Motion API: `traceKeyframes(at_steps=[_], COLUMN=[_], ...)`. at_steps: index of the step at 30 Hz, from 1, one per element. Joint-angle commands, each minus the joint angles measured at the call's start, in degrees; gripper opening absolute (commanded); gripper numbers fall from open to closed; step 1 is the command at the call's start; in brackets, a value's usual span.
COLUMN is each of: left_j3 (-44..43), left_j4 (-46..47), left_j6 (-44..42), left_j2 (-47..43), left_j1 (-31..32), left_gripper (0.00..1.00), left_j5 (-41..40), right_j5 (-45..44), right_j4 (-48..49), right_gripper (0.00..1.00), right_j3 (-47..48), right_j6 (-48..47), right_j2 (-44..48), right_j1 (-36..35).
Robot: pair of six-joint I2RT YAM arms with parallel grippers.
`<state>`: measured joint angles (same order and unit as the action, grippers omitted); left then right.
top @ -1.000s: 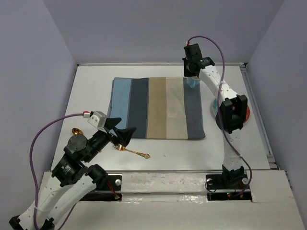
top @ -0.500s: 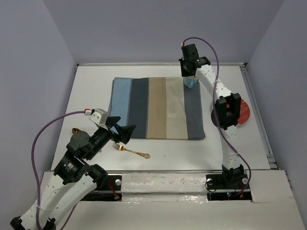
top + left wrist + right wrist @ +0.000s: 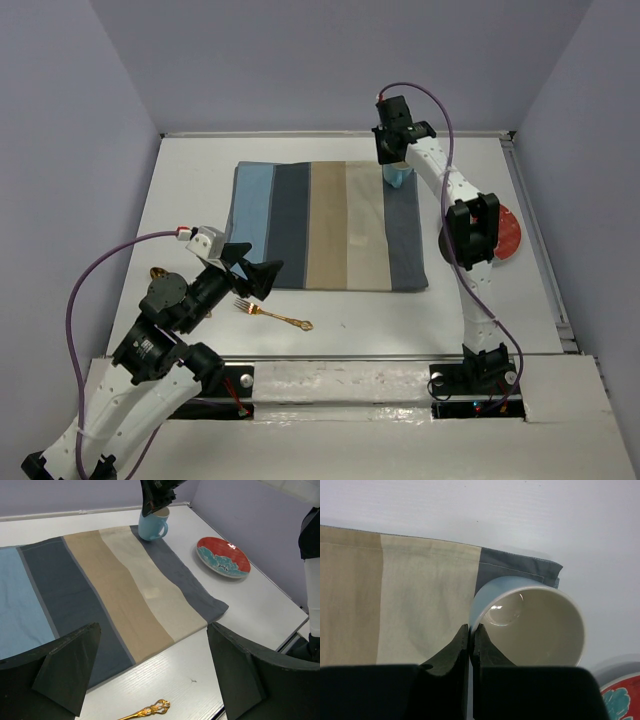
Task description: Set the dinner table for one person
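Having swung slightly left since a second ago, the right gripper pinches the rim of the one light-blue ceramic mug at the far right corner of the one striped cloth placemat. One red patterned plate lies right, and one gold metal fork lies near left, just beside the wide-spread left gripper. Beneath both grippers stretches the matte white dinner table, with lilac walls around it.

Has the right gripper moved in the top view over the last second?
Yes. The right gripper, shut on the blue mug at its rim, has shifted slightly left, further over the striped placemat at its far right corner.
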<state>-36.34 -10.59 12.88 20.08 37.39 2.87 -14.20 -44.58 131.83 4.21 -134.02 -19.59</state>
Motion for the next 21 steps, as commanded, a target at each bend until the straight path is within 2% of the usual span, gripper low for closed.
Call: traceKeyframes(at_steps=[1, 9, 12, 13, 15, 18, 20, 21], left_j3=[-1.02, -1.02, -1.02, -1.02, -1.02, -1.02, -1.02, -1.02], left_j4=[1.89, 1.8, 1.8, 1.8, 1.8, 1.8, 1.8, 1.89], left_j6=[-0.93, -1.02, -0.93, -1.02, -1.02, -0.93, -1.02, -0.93], left_j2=[0.58, 0.58, 0.58, 0.49, 0.49, 0.49, 0.32, 0.23], left_j1=[-0.12, -0.12, -0.12, -0.12, -0.12, -0.12, -0.12, -0.12], left_gripper=[0.99, 0.99, 0.99, 0.99, 0.99, 0.99, 0.99, 0.99], left_j5=[0.29, 0.2, 0.11, 0.11, 0.2, 0.11, 0.2, 0.2], right_j5=[-1.71, -1.27, -2.41, -2.85, -3.38, -5.31, -6.1, -7.24], right_j4=[2.65, 2.65, 2.57, 2.57, 2.57, 2.56, 2.56, 3.09], right_gripper=[0.0, 0.02, 0.25, 0.41, 0.59, 0.66, 0.68, 0.68], right_j3=[0.88, 1.5, 1.41, 1.5, 1.41, 0.71, -0.69, -4.26], right_j6=[-1.84, -1.75, -1.48, -1.4, -1.31, 0.36, 2.28, 5.52], right_j2=[-1.07, -1.6, -1.16, -0.9, 0.24, 2.35, 5.77, 9.79], right_j1=[-0.27, -0.27, -0.27, -0.27, -0.27, -0.27, 0.25, 0.26])
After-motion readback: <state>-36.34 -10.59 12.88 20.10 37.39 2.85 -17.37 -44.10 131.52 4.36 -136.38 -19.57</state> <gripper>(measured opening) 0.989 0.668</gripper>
